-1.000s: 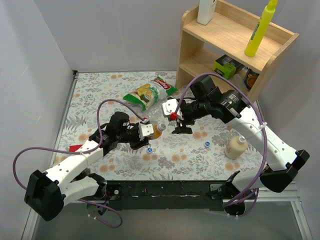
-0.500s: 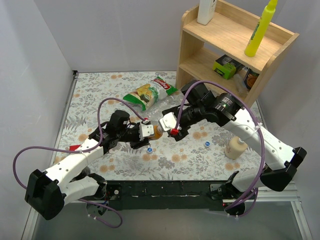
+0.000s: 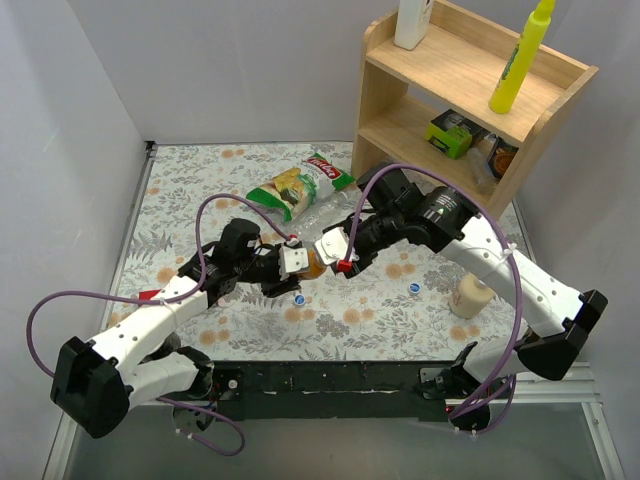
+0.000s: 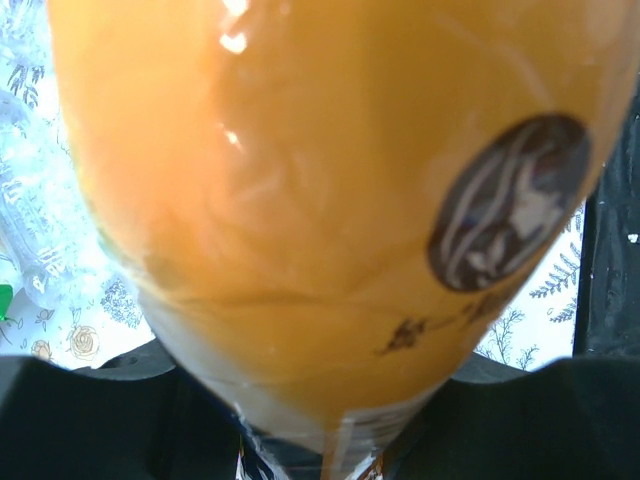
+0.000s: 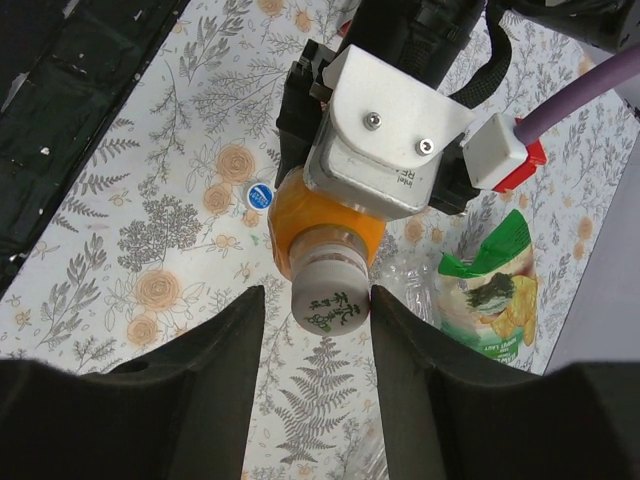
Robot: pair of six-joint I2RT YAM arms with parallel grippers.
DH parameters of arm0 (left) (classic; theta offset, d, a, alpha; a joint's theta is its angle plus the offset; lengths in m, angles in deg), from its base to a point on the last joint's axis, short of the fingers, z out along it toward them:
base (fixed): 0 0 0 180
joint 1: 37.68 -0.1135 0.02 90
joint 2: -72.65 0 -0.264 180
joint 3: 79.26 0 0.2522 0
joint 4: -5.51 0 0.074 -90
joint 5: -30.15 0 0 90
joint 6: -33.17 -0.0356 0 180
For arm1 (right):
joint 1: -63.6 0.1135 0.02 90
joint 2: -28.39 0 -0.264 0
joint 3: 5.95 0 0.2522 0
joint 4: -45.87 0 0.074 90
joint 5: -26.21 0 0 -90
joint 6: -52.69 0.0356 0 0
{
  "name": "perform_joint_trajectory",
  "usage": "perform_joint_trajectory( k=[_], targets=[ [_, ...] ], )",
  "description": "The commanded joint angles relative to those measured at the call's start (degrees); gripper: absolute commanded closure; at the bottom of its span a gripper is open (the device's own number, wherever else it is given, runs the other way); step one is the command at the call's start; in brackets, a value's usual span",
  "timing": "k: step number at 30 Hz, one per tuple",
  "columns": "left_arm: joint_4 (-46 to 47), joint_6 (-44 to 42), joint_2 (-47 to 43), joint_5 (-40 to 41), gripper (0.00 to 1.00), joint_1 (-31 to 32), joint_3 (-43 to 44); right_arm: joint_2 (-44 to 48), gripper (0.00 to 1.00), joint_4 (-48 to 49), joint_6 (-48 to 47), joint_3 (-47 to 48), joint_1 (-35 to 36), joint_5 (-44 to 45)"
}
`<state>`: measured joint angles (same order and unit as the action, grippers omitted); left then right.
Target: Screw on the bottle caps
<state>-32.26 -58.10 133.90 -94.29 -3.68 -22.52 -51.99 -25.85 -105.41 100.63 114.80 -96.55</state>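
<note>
A whitish cap (image 5: pixel 330 298) printed with green characters, too small to be read, is seen on the neck of the small bottle of orange liquid (image 5: pixel 322 222). On the bottle's side a dark oval label (image 4: pixel 510 200) with a pale swirled design is shown in the left wrist view. A line of small dark writing (image 4: pixel 440 325) is printed below it, and it cannot be made out. A blue cap (image 5: pixel 261 195) with white marks is seen lying on the flowered surface (image 5: pixel 150 250) just beside the bottle. A second blue cap (image 3: pixel 414 288) is found farther right, near a cream pump bottle (image 3: pixel 470 295). A green snack bag (image 3: pixel 300 185) carries a red logo patch whose lettering is not legible, and a crumpled clear bottle (image 3: pixel 322 215) is laid next to it.

The orange bottle is pinched at its body by the left pincer (image 3: pixel 298 263) and is held tilted above the surface, cap end toward the right arm. The right pincer (image 5: pixel 320 310) is partly spread, with the cap set between its two fingers (image 5: pixel 215 370). One finger is at the cap's edge, while a narrow gap is left on the other side, so no firm pinch is shown.
</note>
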Motion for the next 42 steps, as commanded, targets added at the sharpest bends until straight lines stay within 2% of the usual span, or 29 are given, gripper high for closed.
perform_joint_trajectory(
  k=[1, 9, 17, 19, 25, 30, 33, 42],
  targets=[
    [0.98, -0.13, -0.08, -1.95, 1.0, 0.37, 2.28, -0.48, 0.49, 1.26, -1.07, -0.27, 0.57, 0.06],
    [3.17, 0.05, -0.17, -1.69, 1.0, 0.37, 2.28, -3.64, 0.76, -1.37, 0.32, 2.28, 0.57, 0.41],
    [18.64, 2.6, -3.86, 8.85, 1.0, 1.07, -2.46, -12.6, 0.99, -3.65, 21.12, 12.54, -0.04, 0.76],
    [22.59, 3.56, -4.21, 11.93, 1.0, 1.16, -2.9, -15.5, 0.99, -5.23, 26.23, 15.8, -1.18, -0.46],
    [29.71, 7.25, -5.79, 18.96, 1.0, 1.6, -4.66, -19.46, 0.99, -3.92, 37.84, 17.04, -5.13, -2.22],
    [32.27, 7.61, -5.8, 28.52, 1.0, 2.91, -5.72, -21.84, 0.99, -1.82, 54.97, 13.89, -10.24, -4.87],
    [31.31, 7.78, -4.83, 30.65, 1.0, 3.0, -5.28, -22.01, 0.99, -1.81, 57.27, 12.65, -10.42, -4.69],
    [27.88, 10.42, -4.74, 28.99, 1.0, 3.09, -5.01, -23.24, 0.99, -0.58, 60.1, 15.38, -10.42, -2.58]
  ],
)
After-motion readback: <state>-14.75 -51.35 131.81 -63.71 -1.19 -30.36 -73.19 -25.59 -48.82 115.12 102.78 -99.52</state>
